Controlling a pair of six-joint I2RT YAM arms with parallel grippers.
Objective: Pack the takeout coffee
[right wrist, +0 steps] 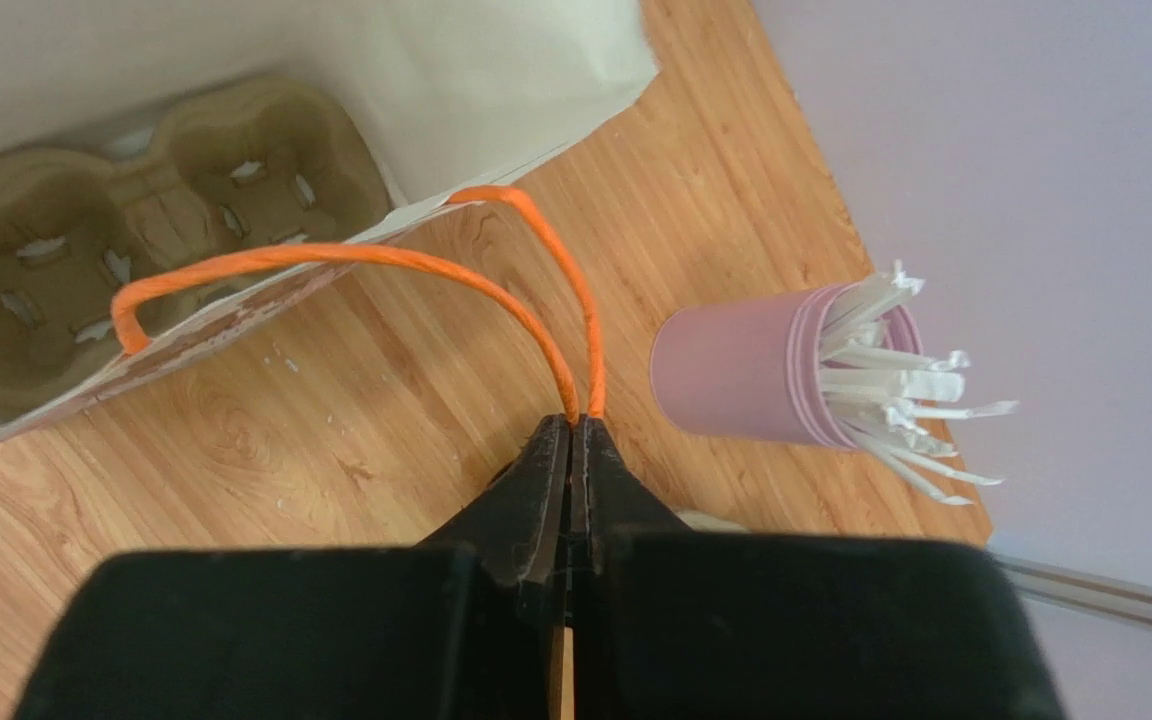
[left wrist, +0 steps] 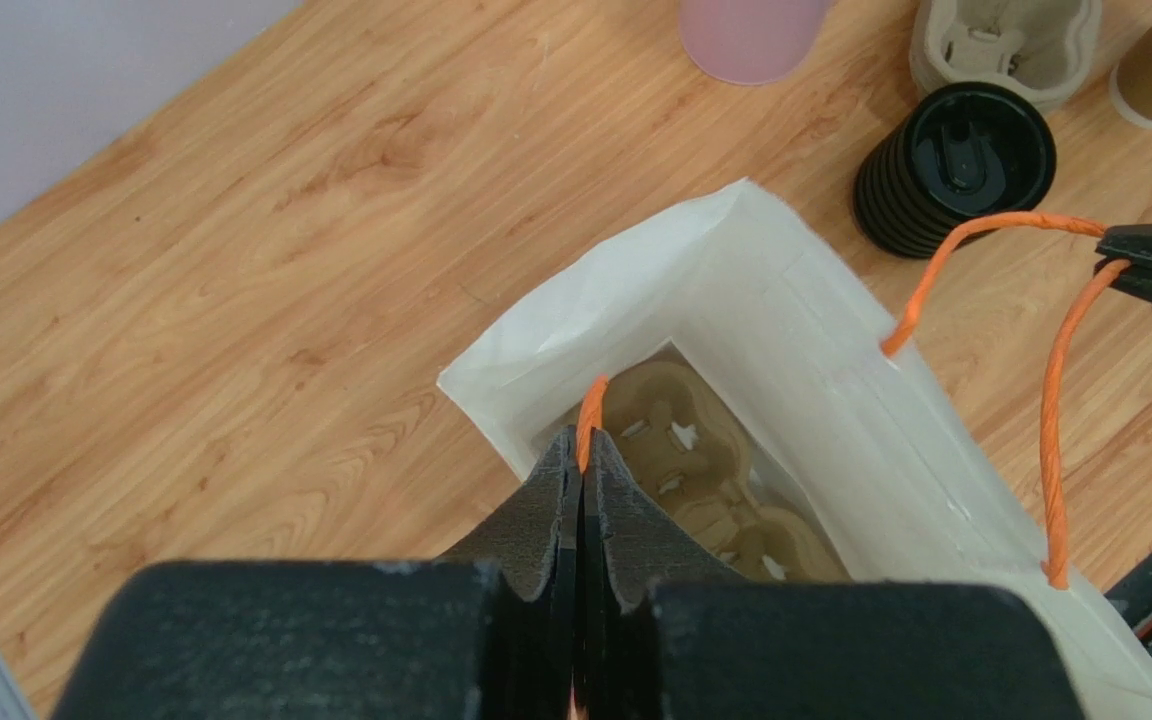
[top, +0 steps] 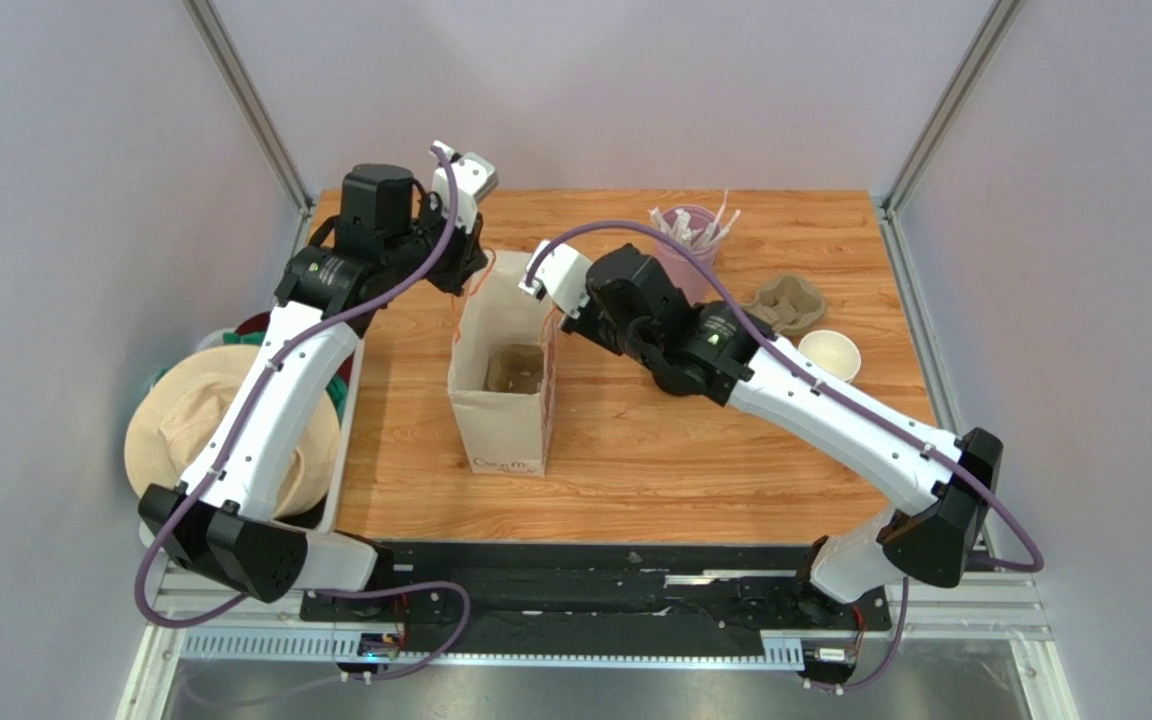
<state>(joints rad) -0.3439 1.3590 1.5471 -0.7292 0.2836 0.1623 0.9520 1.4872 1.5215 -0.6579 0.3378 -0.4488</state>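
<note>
The takeout coffee cup point(top: 830, 354) is cut off in the left wrist view and looks small from overhead. Little of its brown wall is visible there below an open mouth that is white inside. It stands upright on the tabletop point(top: 657, 450), long axis vertical, mouth up, well right of the paper bag point(top: 507, 428) and beside a pulp carrier point(top: 785, 305). A stack of black lids point(left wrist: 955, 165) shows clearly only in the left wrist view. The left pincer point(left wrist: 582, 443) pinches the bag's left orange handle point(left wrist: 591, 402). The right pincer point(right wrist: 573, 428) pinches the right orange handle point(right wrist: 387, 263).

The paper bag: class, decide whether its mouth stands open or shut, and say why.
Open: left gripper and right gripper each hold an orange handle apart; a cup carrier shows inside.
</note>
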